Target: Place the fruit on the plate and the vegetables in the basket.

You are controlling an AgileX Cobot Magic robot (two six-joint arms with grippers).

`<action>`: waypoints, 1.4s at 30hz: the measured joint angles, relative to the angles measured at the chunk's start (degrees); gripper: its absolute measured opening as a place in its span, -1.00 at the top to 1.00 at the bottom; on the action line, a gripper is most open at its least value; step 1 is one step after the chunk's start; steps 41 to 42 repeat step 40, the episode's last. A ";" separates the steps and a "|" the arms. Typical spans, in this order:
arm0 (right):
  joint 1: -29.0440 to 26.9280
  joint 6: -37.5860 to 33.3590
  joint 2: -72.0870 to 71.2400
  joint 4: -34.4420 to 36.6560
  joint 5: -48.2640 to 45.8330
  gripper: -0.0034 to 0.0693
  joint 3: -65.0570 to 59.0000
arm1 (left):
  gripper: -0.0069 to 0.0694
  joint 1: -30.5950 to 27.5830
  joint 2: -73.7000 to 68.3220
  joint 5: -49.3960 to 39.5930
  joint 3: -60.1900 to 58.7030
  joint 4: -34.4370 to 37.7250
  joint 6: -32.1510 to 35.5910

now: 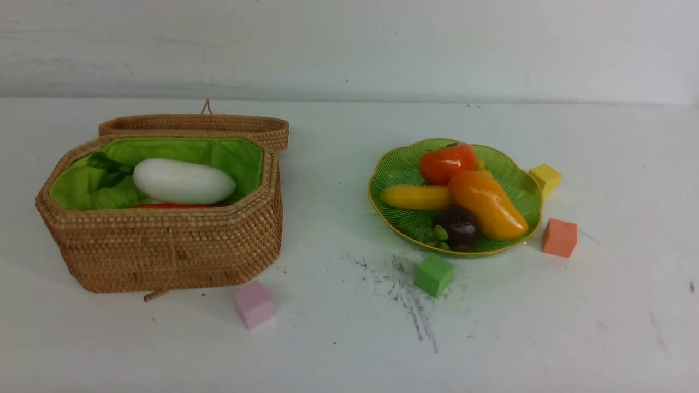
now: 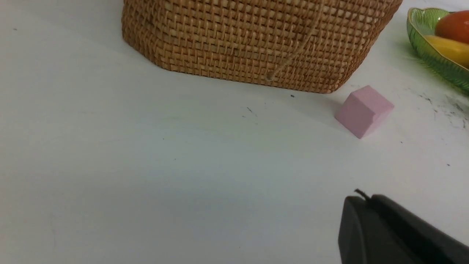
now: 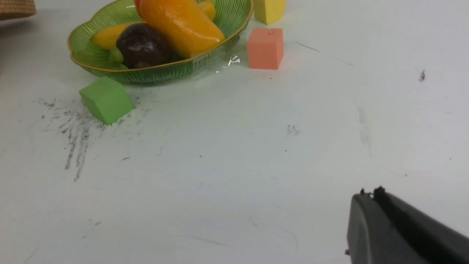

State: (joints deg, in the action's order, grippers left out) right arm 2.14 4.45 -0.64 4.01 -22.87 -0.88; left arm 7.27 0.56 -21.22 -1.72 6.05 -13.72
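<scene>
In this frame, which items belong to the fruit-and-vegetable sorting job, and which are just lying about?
Part of the job:
basket, holding the white radish
plate, holding the banana, mango, persimmon and mangosteen

Lying about:
pink cube
green cube
orange cube
yellow cube

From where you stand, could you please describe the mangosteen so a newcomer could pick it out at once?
Find the green glass plate to the right of the wicker basket. Four fruits lie in it; look at its near edge, close to the green cube. The mangosteen is the only dark purple, round one, with green leaves, beside the long orange mango.
</scene>
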 joint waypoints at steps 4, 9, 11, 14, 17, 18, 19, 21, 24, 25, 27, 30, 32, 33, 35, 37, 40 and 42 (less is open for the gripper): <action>0.00 0.00 0.00 0.00 0.00 0.85 0.00 | 0.85 0.00 0.00 0.00 0.00 0.00 0.00; 0.00 0.00 0.00 0.00 0.00 0.84 0.00 | 0.85 0.00 0.00 0.00 0.00 0.00 0.00; 0.00 0.00 0.00 0.00 0.00 0.84 0.00 | 0.85 0.00 0.00 0.00 0.00 0.00 0.00; 0.00 0.00 0.00 0.00 0.00 0.82 0.00 | 0.85 0.00 0.00 0.00 0.00 0.00 0.00; 0.00 0.00 0.00 0.00 0.00 0.81 0.00 | 0.85 0.00 0.00 0.00 0.00 0.00 0.00; 0.00 0.00 0.00 0.00 0.00 0.81 0.00 | 0.85 0.00 0.00 0.00 0.00 0.00 0.00; 0.00 0.00 0.00 0.00 0.00 0.81 0.00 | 0.85 0.00 0.00 0.00 0.00 0.00 0.00; 0.00 0.00 0.00 0.00 0.00 0.80 0.00 | 0.85 0.00 0.00 0.00 0.00 0.00 0.00; 0.00 0.00 0.00 0.00 0.00 0.79 0.00 | 0.85 0.00 0.00 0.00 0.00 0.00 0.00; 0.00 0.00 0.00 0.00 0.00 0.79 0.00 | 0.85 0.00 0.00 0.00 0.00 0.00 0.00; 0.00 0.00 0.00 0.00 0.00 0.78 0.00 | 0.85 0.00 0.00 0.00 0.00 0.00 0.00; 0.00 0.00 0.00 0.00 0.00 0.77 0.00 | 0.85 0.00 0.00 0.00 0.00 0.00 0.00; 0.00 0.00 0.00 0.00 0.00 0.77 0.00 | 0.85 0.00 0.00 0.00 0.00 0.00 0.00; 0.00 0.00 0.00 0.00 0.00 0.77 0.00 | 0.85 0.00 0.00 0.00 0.00 0.00 0.00; 0.00 0.00 0.00 0.00 0.00 0.76 0.00 | 0.85 0.00 0.00 0.00 0.00 0.00 0.00; 0.00 0.00 0.00 0.00 0.07 0.75 0.00 | 0.85 0.00 0.00 0.00 0.00 0.00 0.00; 0.00 0.00 0.00 0.00 0.07 0.74 0.00 | 0.85 0.00 0.00 0.00 0.00 0.00 0.00; 0.00 0.00 0.00 0.00 0.07 0.74 0.00 | 0.85 0.00 0.00 0.00 0.00 0.00 0.00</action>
